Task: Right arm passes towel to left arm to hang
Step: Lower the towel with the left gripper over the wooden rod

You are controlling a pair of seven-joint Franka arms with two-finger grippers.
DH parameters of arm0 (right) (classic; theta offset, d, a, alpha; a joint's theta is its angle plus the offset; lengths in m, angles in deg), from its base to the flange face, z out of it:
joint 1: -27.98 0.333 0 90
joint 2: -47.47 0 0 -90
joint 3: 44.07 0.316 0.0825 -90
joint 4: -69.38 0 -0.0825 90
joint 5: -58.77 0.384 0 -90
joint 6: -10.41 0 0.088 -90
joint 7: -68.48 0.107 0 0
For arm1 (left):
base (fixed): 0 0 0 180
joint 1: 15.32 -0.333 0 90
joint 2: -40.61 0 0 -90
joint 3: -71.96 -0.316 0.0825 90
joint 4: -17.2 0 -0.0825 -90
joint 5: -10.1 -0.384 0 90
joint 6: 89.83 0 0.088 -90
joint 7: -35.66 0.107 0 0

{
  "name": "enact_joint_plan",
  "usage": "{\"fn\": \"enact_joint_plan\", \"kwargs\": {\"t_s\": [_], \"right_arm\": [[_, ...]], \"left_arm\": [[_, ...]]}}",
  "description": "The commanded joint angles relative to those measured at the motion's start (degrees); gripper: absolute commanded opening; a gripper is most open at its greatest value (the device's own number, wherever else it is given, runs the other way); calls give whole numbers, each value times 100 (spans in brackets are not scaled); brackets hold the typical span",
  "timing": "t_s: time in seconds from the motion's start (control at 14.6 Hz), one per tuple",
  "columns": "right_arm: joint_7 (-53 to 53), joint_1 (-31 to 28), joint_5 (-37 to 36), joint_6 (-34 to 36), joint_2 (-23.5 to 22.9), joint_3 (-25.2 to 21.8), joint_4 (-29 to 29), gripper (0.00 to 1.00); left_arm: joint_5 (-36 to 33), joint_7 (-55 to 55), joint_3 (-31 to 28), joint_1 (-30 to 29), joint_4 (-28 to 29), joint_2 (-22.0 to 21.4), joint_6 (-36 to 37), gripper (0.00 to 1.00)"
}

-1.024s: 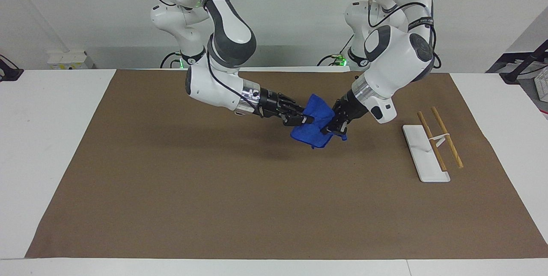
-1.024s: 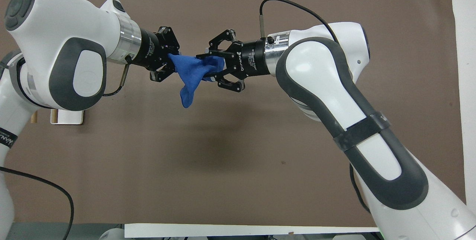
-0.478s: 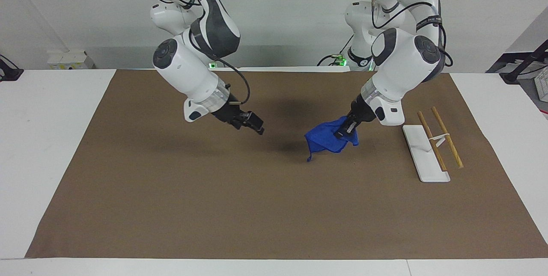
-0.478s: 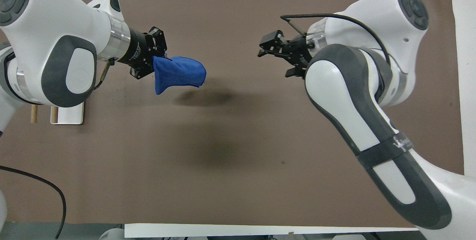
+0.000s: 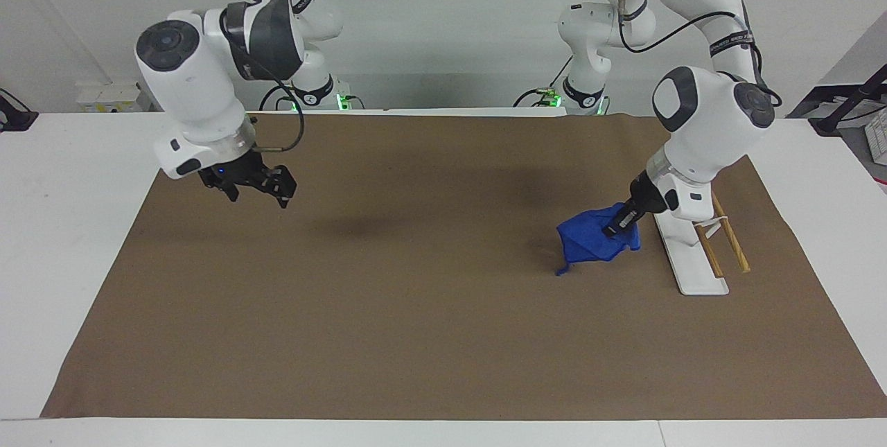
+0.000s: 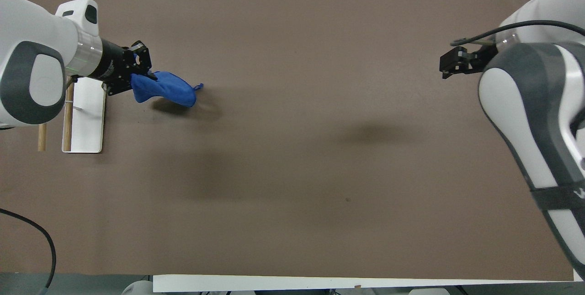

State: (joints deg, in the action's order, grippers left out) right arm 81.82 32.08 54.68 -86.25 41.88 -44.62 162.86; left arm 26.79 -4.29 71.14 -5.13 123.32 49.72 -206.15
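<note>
The blue towel [image 5: 592, 239] [image 6: 165, 92] hangs bunched from my left gripper [image 5: 614, 227] [image 6: 137, 82], which is shut on its upper edge. It hovers just above the brown cloth, beside the white rack base [image 5: 686, 253] at the left arm's end of the table. The towel's thin loop tail [image 5: 563, 269] dangles at its lowest corner. My right gripper [image 5: 260, 187] [image 6: 450, 64] is open and empty, raised over the brown cloth at the right arm's end, with a small blue light showing on it.
The hanging rack has a white base [image 6: 87, 116] and two wooden rods [image 5: 724, 232] on a small white bracket. A brown table cloth [image 5: 416, 294] covers most of the white table [image 5: 69, 225].
The right gripper let go of the towel and pulled back toward its own end of the table. The left gripper carried the towel away toward the rack.
</note>
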Motion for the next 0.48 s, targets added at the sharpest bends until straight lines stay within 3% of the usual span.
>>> {"fn": "enact_joint_plan", "kwargs": {"t_s": [0.0,0.2,0.41], "right_arm": [[-234,-198,-284,637,383,29,-285,100],[-252,-260,-337,1358,410,29,-786,100],[-305,-348,-268,1614,822,-23,-831,100]], "left_arm": [[-70,863,-434,-141,365,-313,240,0],[-70,1191,-1032,-141,322,-296,382,0],[-271,1392,-1367,-167,85,-234,470,0]]}}
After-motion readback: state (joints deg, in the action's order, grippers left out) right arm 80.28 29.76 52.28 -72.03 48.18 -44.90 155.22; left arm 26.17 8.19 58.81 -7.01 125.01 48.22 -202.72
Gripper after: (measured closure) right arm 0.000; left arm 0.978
